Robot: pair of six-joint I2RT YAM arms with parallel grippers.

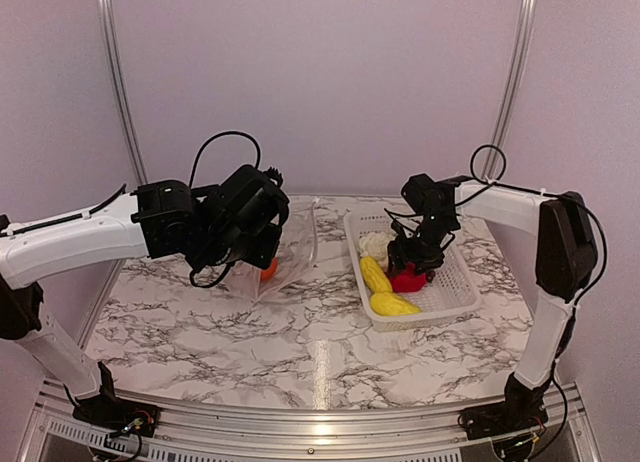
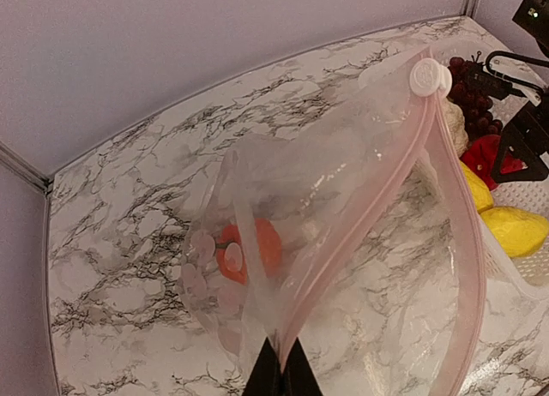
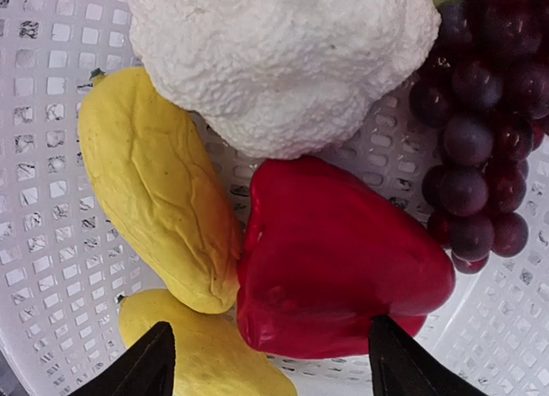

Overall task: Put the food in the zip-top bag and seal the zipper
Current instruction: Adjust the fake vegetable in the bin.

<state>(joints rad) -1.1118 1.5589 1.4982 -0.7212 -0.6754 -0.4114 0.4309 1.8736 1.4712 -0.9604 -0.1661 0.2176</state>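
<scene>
My left gripper (image 2: 281, 377) is shut on the mouth edge of the clear zip-top bag (image 2: 360, 207) and holds it up off the table. The pinkish-white zipper (image 2: 390, 169) runs away from the fingers to a white slider (image 2: 426, 76). An orange piece (image 2: 257, 246) lies inside the bag. My right gripper (image 3: 274, 366) hangs open low in the white basket (image 1: 455, 282), its fingers straddling the red pepper (image 3: 343, 259). One fingertip is over a yellow piece (image 3: 197, 353). A second yellow piece (image 3: 159, 199), the white cauliflower (image 3: 274, 62) and the purple grapes (image 3: 480, 139) lie beside it.
The basket stands at the right of the marble table (image 1: 300, 332), close to the bag's open side. A wall and metal rails close off the back. The left arm (image 1: 80, 237) reaches in from the left edge.
</scene>
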